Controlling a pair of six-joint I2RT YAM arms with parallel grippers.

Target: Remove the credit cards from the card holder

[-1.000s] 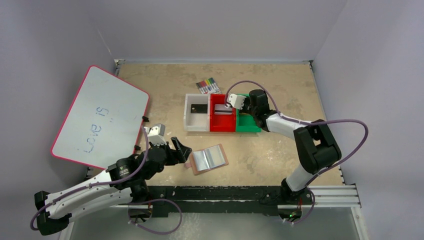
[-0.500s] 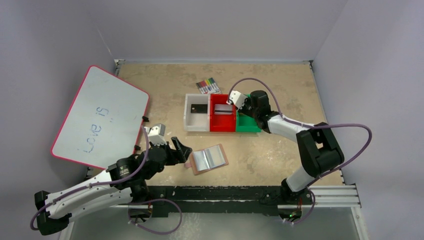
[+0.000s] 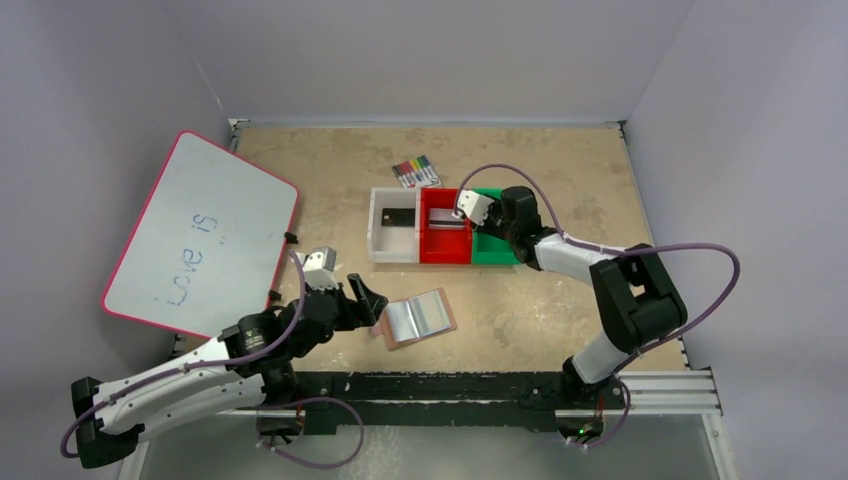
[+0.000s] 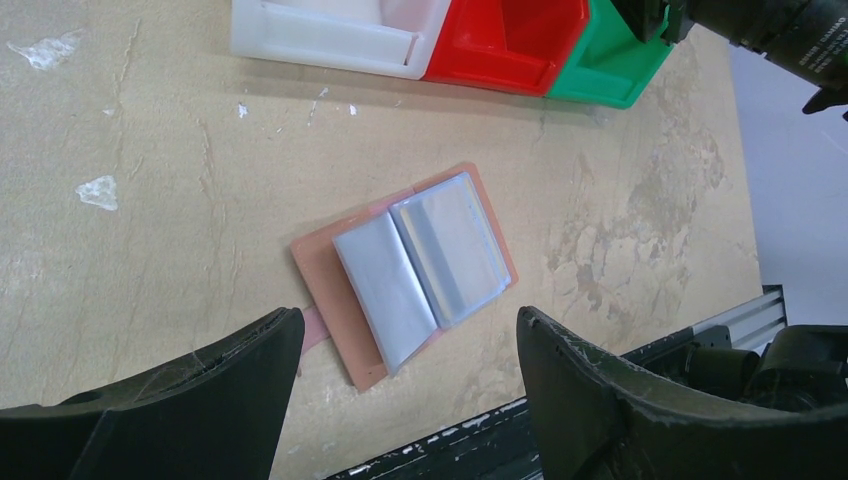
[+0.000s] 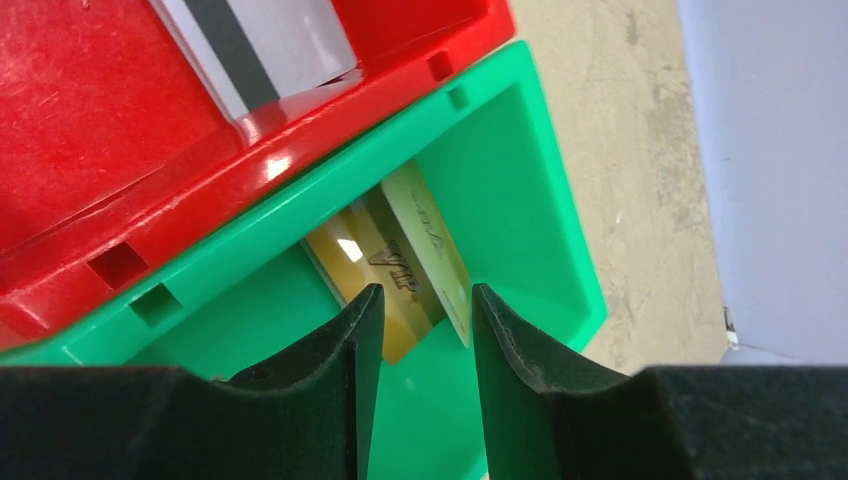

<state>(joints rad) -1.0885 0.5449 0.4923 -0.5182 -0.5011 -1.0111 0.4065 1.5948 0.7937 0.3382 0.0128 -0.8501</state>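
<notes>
gold card sitting in the green bin
right tool slightly parted just over it; left tool spread wide above the open holder, which lies by the near edge of the worktop.

Bare surface lies between the card holder and the row of bins. The whiteboard crowds the left; the right end effector occupies the green bin's mouth.
</notes>
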